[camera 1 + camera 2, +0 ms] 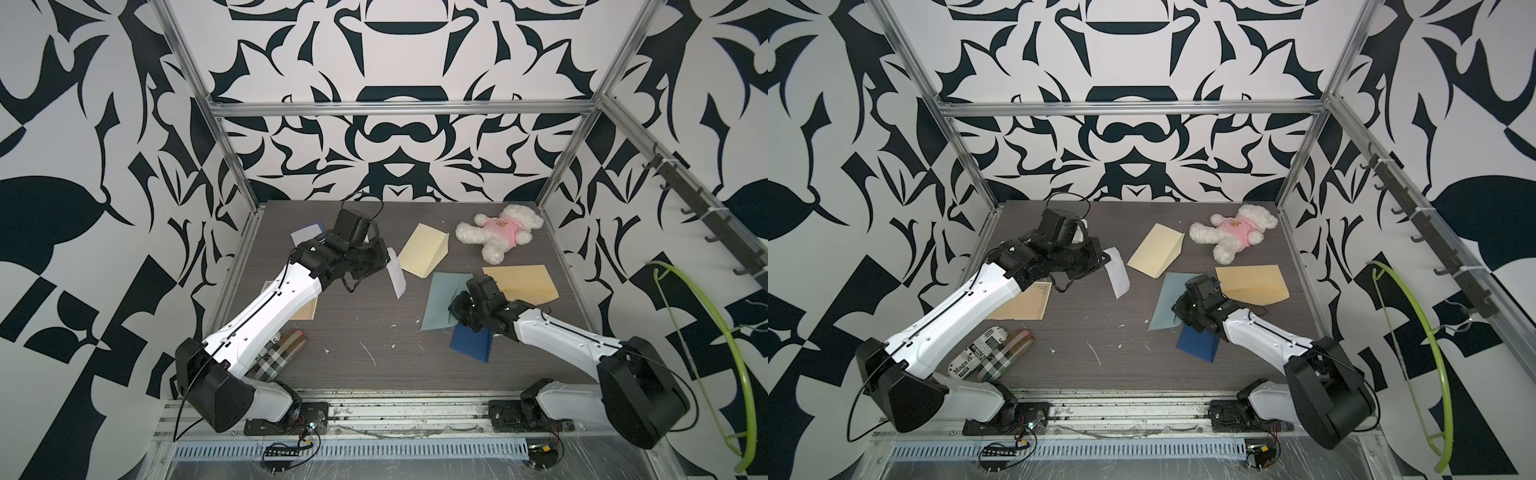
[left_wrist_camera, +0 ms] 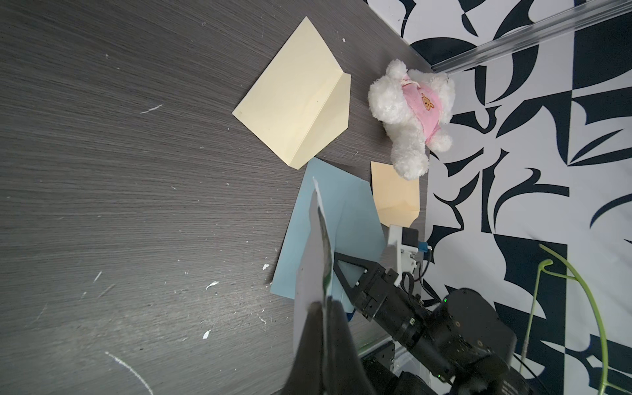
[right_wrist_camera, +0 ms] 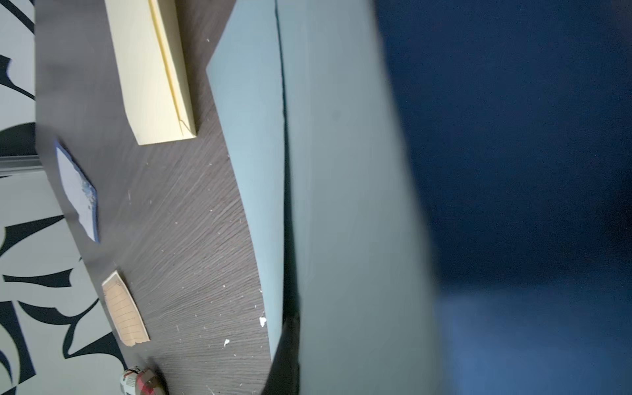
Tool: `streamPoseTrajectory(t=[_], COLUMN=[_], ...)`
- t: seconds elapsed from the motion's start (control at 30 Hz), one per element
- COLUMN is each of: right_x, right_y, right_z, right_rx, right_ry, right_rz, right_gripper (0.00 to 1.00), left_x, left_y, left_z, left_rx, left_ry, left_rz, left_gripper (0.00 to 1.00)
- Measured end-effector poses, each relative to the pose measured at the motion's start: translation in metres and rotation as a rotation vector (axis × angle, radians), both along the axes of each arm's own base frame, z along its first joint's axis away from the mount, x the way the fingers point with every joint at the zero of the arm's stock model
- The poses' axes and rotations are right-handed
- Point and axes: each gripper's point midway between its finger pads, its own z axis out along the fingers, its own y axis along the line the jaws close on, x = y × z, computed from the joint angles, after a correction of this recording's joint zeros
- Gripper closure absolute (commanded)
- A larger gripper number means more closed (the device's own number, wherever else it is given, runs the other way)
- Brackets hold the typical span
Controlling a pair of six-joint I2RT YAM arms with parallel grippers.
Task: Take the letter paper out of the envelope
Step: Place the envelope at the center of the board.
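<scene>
Left fingers point(image 2: 337, 342) clamped on white letter paper point(image 1: 397, 276), near surface point(image 1: 365, 324) centre. Right fingers point(image 1: 457, 309) closed at 4 o'clock from it, over grey-blue envelope point(image 1: 436, 299); what they hold unclear.

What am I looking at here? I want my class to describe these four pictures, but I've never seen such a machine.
Two white robot arms stand at the near edge of a dark table. Two pictures look down from side-by-side overhead cameras; the other two come from a camera on each arm's wrist. The left fingers are shut on a white letter paper, held up off the table. The right fingers are closed and seem to pinch a light blue envelope. Lying around: a cream envelope, a tan envelope, a dark blue envelope and a plush bear.
</scene>
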Motion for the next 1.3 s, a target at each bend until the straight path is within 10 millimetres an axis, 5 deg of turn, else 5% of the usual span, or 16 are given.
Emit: streamPoseTrajectory(t=[0.33,0.67,0.83,1.1,1.3], right_x=[-0.005,-0.001,0.005,0.023,0.019], right_y=[-0.009,-0.020,-0.024,-0.006,0.006], right_z=[-0.002,0.027,0.067,0.180,0.211], right_rx=[-0.092,-0.211,-0.244,-0.141,0.032], right_ry=[0.066,0.098,0.024,-0.267,-0.358], right_rz=[0.027,0.050,0.085,0.185,0.230], right_gripper=[0.70,0.67,0.64,0.37,0.31], left_x=[-0.004,-0.004,-0.002,0.018,0.039], left_y=[0.000,-0.002,-0.007,-0.027,-0.034], left_z=[-0.007,-0.009,-0.014,0.005,0.012], left_rx=[0.009,0.013,0.031,-0.055,-0.216], left_ry=[0.005,0.006,0.017,0.034,0.130], left_rz=[-0.025,-0.039,-0.074,-0.140,-0.131], left_gripper=[1.00,1.00,1.00,1.00,1.00])
